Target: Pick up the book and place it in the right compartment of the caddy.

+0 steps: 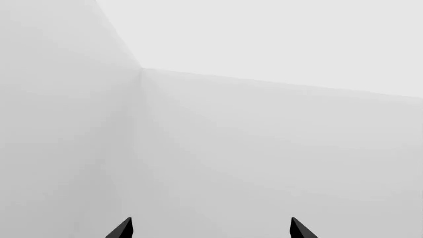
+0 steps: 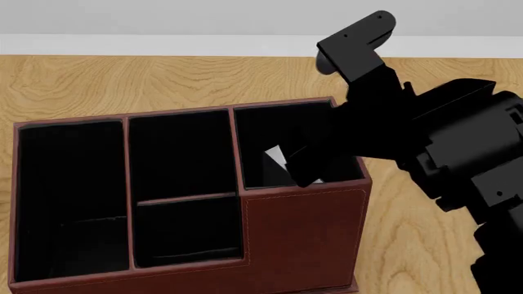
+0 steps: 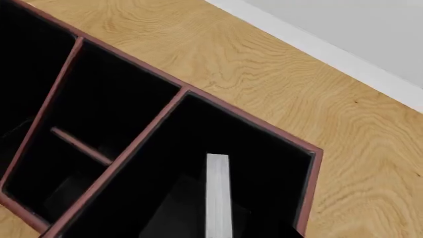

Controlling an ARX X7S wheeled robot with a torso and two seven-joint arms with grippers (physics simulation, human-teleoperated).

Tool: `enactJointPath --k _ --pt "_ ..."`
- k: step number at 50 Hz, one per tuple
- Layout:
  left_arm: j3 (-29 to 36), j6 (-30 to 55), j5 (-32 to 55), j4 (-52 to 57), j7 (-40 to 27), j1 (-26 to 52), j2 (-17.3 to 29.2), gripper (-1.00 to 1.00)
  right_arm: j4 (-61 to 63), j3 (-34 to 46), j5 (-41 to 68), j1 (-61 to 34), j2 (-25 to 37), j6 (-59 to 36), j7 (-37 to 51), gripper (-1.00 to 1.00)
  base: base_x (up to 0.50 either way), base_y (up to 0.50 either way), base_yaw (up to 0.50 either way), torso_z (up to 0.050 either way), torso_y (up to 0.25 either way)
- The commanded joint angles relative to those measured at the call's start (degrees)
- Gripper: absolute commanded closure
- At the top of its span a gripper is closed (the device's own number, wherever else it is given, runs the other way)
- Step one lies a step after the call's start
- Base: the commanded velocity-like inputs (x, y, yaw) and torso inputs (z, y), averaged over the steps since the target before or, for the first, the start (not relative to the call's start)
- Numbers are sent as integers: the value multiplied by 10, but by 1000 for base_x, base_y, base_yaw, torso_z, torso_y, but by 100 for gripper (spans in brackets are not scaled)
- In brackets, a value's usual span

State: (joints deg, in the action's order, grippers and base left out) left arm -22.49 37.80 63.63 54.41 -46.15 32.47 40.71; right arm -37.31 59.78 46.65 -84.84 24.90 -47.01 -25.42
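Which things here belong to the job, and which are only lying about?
Belong to the job:
- book, inside the right compartment
- caddy
- right pincer, reaching into that compartment

Not part of it:
- wooden table
- middle section and left section, nothing visible inside
- left pincer, facing blank walls

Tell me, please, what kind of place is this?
Probably a simulated desk or office setting. A reddish-brown caddy with black sections stands on a light wooden tabletop; a plain pale wall runs behind. A book is in the right compartment.
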Motion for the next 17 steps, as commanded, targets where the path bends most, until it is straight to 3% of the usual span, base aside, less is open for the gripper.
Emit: enactJointPath --k 1,17 --pt "9 -4 -6 -1 1 2 -3 -100 110 -32 42 14 53 -42 52 -100 0 0 0 0 0" --pt "29 -10 -27 -9 10 -1 -13 -100 262 -103 119 57 143 -73 150 -100 0 0 0 0 0"
